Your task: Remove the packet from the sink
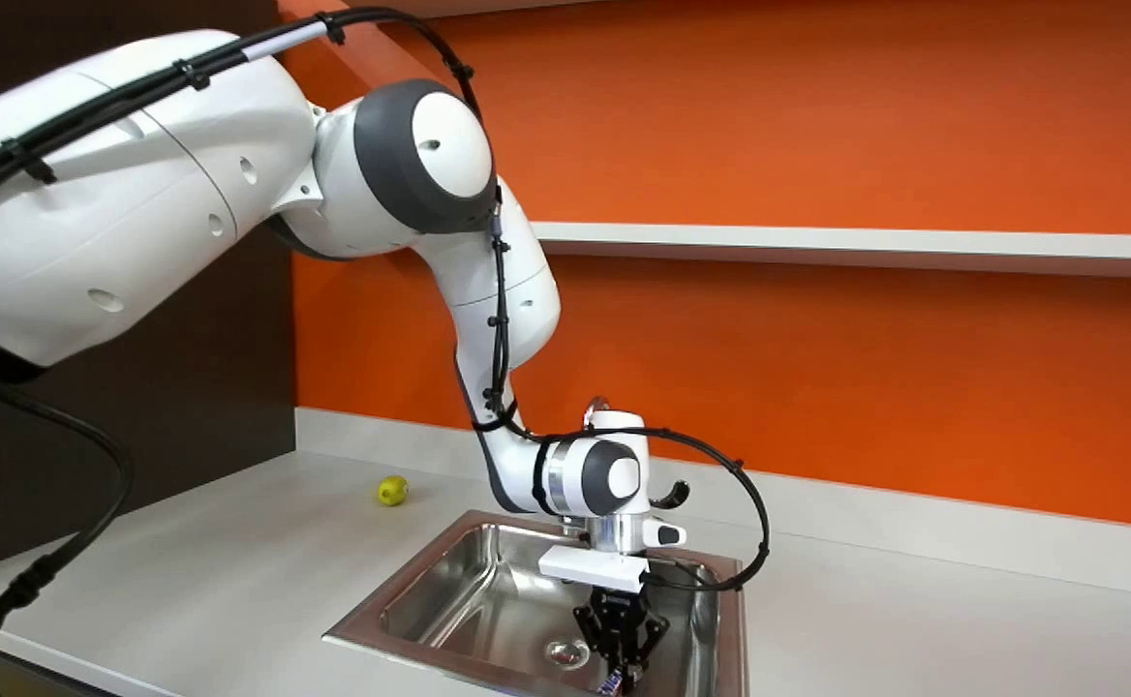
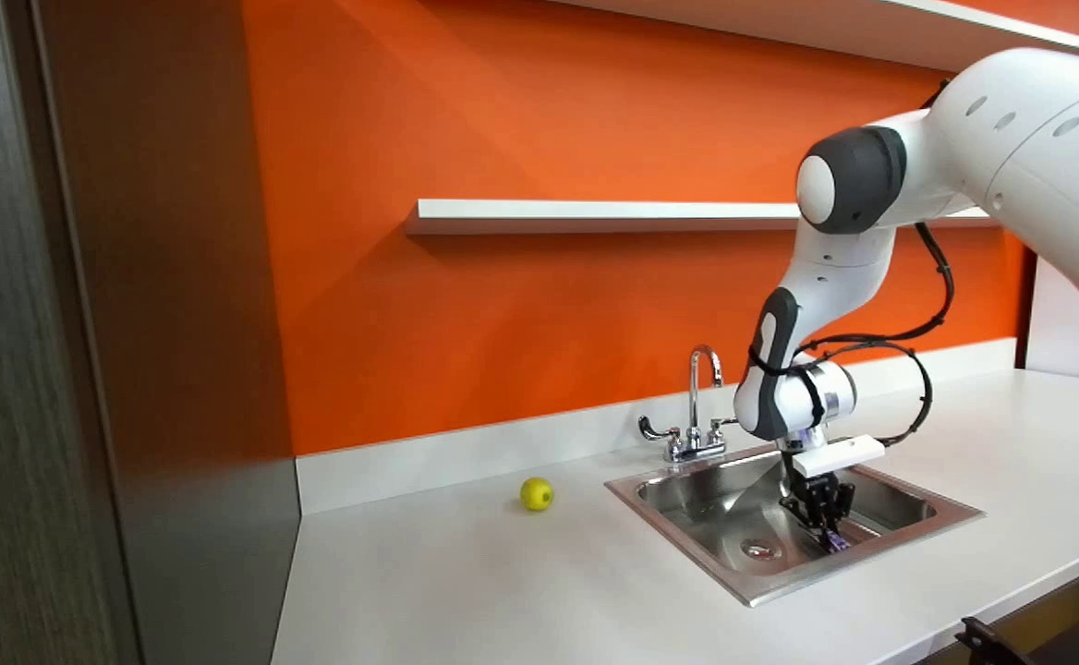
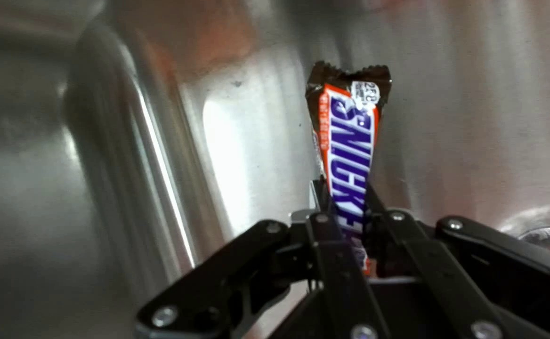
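The packet (image 3: pixel 350 141) is a small brown, white and purple candy wrapper with orange edges. In the wrist view its near part lies between my gripper's (image 3: pixel 345 195) fingers, which are shut on it from both sides. Its far crimped end sticks out beyond the fingertips; its near end is partly hidden by a finger. In both exterior views the gripper (image 1: pixel 626 658) (image 2: pixel 829 528) points down inside the sink (image 1: pixel 401 586) (image 2: pixel 687 540), with the purplish packet (image 1: pixel 611 683) (image 2: pixel 836 542) at its tip near the front wall. I cannot tell whether the packet touches the basin.
A chrome two-handled faucet (image 2: pixel 695 406) stands behind the sink, close to the arm. A yellow-green ball (image 1: pixel 392 491) (image 2: pixel 536 494) sits on the white counter (image 2: pixel 466 582). A white shelf (image 2: pixel 595 212) runs along the orange wall. The drain (image 2: pixel 761 550) is beside the gripper.
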Available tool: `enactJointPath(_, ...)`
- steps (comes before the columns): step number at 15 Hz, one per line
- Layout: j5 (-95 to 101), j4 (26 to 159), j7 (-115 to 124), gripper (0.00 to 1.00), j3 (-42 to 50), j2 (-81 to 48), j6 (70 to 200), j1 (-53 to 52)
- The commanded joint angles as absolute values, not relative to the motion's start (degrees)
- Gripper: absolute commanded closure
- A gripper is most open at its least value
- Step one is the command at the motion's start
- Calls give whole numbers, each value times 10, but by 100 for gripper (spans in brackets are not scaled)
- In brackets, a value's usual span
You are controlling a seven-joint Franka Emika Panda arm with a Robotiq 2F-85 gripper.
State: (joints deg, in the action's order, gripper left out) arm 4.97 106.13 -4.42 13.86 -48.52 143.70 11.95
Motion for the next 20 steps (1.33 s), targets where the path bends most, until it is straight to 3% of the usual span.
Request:
enactJointPath(1,71,1110,-33,96,139,-421,1429,96)
enactJointPath(20,246,1365,-37,96,102,-144,1442,-17)
